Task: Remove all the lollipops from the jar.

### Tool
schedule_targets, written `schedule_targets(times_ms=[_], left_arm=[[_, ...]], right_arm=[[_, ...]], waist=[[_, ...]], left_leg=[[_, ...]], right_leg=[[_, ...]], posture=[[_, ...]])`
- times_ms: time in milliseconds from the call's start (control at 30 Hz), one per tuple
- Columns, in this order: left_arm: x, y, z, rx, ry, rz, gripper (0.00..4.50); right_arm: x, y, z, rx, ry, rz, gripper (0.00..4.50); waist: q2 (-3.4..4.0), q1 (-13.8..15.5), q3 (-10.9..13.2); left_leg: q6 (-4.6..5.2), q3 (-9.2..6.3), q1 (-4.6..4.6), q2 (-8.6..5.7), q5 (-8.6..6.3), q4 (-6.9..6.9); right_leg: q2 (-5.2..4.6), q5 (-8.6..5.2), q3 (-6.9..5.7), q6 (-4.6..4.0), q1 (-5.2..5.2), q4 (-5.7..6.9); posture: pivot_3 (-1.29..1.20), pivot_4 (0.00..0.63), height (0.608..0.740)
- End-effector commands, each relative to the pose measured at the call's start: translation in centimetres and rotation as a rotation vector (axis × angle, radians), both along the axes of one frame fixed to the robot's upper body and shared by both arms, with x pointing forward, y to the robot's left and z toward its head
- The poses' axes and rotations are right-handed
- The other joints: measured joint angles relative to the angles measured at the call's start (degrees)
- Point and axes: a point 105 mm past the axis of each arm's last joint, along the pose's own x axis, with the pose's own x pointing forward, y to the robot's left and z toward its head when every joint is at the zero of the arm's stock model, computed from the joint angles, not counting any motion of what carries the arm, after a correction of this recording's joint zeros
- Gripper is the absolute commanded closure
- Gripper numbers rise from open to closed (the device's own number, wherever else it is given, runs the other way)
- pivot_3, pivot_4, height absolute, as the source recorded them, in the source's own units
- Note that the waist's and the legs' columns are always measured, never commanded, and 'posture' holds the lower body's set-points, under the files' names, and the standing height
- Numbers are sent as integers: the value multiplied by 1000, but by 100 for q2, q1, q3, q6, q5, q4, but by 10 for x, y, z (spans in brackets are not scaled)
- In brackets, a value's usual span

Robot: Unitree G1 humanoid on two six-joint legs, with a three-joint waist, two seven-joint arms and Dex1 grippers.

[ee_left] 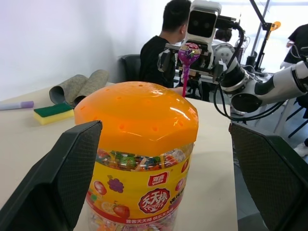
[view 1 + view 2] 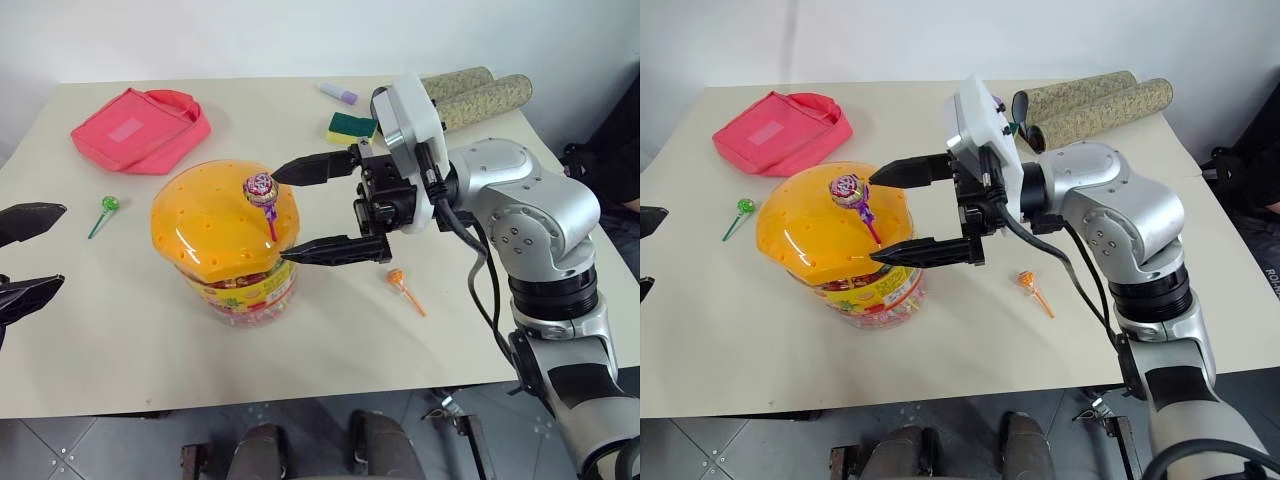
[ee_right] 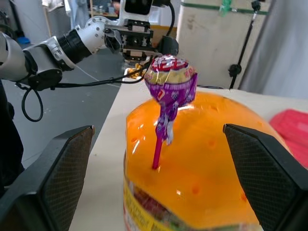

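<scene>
With two lollipops already off on the table, my right gripper (image 2: 318, 210) stands wide apart, level with the last lollipop (image 2: 259, 188) planted in the jar (image 2: 226, 235) lid just ahead; next I'd advance and pinch its stick

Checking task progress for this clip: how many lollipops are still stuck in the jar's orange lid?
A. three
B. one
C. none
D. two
B: a single purple-stick lollipop stands in the jar lid, while the green-stick lollipop and orange-stick lollipop lie on the table.
</scene>
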Motion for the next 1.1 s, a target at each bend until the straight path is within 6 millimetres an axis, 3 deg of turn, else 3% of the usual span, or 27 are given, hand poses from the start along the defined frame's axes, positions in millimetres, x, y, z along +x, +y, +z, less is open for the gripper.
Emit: schedule_targets(times_ms=[33,67,167,500,867,1000,1100], left_arm=[[-6,-1,7,11,-53,9,0],[-6,-1,7,11,-54,10,0],[-5,-1,7,11,-56,14,0],[-5,-3,7,9,-62,4,0],[-2,-5,10,10,-65,-19,0],[-1,-7,10,9,-63,-41,0],[-2,-7,10,19,-57,-60,0]], right_arm=[[-7,8,9,20,-57,54,15],[-7,10,8,19,-59,60,15],[-8,15,7,16,-63,80,933],[-2,23,9,11,-72,61,4455],[8,16,47,176,-56,-14,4483],[29,-2,63,218,-49,-128,4483],[51,-34,63,192,-45,-294,4483]], waist=[[0,0,0],[0,0,0],[0,0,0],[0,-3,0],[1,-22,0],[1,-18,0],[0,12,0]], left_leg=[[0,0,0,0,0,0],[0,0,0,0,0,0],[0,0,0,0,0,0],[0,0,0,0,0,0],[-2,0,0,4,0,0],[-2,1,0,3,-1,0],[-2,1,-1,3,-1,0]], right_leg=[[0,0,0,0,0,1],[0,0,0,0,0,0],[0,0,0,0,0,0],[0,0,1,0,0,1],[4,0,0,-1,-2,2],[3,0,1,-1,-2,2],[3,0,1,-1,-1,1]], posture=[[0,150,740],[0,150,740],[0,150,740],[0,150,740],[0,150,740],[0,150,740],[0,150,740]])
